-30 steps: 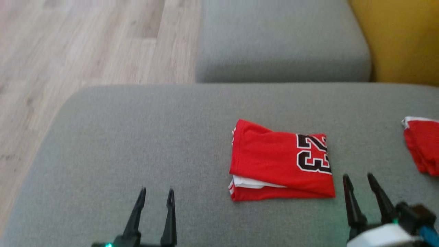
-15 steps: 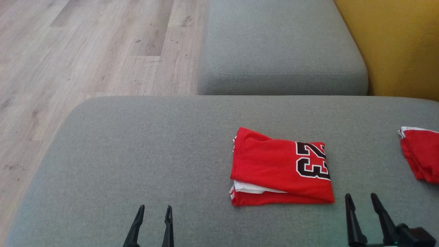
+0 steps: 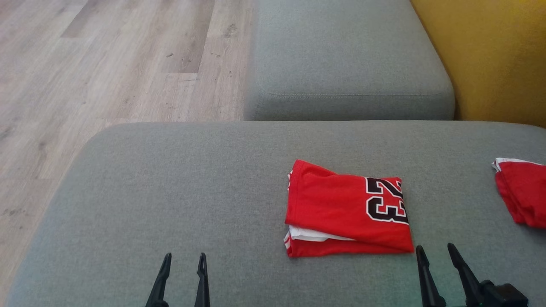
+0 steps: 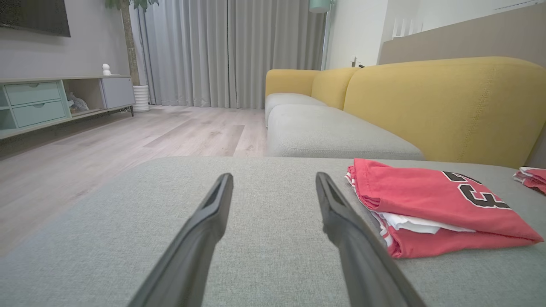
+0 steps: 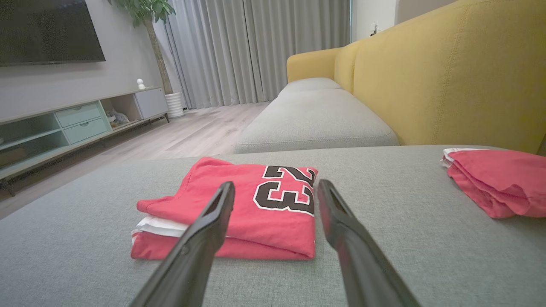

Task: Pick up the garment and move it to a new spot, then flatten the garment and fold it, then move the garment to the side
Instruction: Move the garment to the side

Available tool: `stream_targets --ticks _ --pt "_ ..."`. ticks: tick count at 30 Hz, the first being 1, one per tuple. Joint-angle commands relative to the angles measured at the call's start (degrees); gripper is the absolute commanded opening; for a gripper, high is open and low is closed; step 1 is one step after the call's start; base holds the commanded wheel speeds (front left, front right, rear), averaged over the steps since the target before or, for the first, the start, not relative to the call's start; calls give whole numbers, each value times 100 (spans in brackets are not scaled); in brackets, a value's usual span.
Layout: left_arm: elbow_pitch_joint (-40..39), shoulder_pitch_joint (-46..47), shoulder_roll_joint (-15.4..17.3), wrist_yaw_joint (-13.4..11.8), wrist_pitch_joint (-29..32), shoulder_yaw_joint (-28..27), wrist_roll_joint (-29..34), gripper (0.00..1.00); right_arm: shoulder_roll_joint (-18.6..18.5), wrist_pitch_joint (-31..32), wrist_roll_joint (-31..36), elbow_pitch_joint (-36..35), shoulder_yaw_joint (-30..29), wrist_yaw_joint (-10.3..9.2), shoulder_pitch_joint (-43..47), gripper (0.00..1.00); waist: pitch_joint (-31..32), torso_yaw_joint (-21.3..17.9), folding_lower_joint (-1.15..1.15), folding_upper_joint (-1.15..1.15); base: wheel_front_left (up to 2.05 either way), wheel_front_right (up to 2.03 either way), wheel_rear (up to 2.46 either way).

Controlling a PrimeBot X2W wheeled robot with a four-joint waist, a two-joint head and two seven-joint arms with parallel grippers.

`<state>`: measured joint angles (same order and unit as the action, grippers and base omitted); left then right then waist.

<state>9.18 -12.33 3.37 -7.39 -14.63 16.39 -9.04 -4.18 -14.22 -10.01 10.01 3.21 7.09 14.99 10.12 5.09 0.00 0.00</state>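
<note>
The garment [image 3: 347, 209] is a red jersey with a black number, folded into a flat packet on the grey cushion [image 3: 170, 192]; it also appears in the left wrist view [image 4: 431, 200] and the right wrist view [image 5: 243, 200]. My left gripper [image 3: 183, 256] is open near the cushion's front edge, well left of the garment, nothing between its fingers. My right gripper [image 3: 435, 249] is open just off the garment's near right corner, apart from it. In the right wrist view my right gripper [image 5: 275, 187] points over the folded packet.
A second red folded cloth [image 3: 520, 192] lies at the cushion's right edge. Another grey seat cushion [image 3: 347, 55] sits beyond, with a yellow sofa back [image 3: 495, 55] to the right. Wooden floor [image 3: 106, 64] lies to the left.
The head camera has tilted, shifting the whole picture down. Both grippers have drawn back toward the bottom edge, still open. The garment lies as before.
</note>
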Motion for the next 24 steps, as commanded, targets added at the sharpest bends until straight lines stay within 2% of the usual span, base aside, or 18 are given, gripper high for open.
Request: stream_targets --ticks 1,8,14,20,24 --pt "-206 193 -49 -62 -37 -232 59 100 -157 -77 27 -149 138 40 -121 100 -5 -9 0 0 0 0 0" --pt "-226 215 -49 -138 -37 -271 70 100 -222 -77 18 -44 193 40 -117 100 -123 37 0 0 0 0 0" --pt "-301 285 -49 -135 -37 -292 107 100 -305 -77 -40 488 210 40 -397 100 -397 103 0 0 0 0 0" --pt "-452 488 -49 -76 -37 -151 155 100 -547 -39 -302 1412 286 40 -1340 100 -818 215 0 0 0 0 0" --pt "-451 570 -49 -74 -37 -16 155 100 -665 457 -697 2109 185 40 -2170 100 -1026 253 0 0 0 0 0"
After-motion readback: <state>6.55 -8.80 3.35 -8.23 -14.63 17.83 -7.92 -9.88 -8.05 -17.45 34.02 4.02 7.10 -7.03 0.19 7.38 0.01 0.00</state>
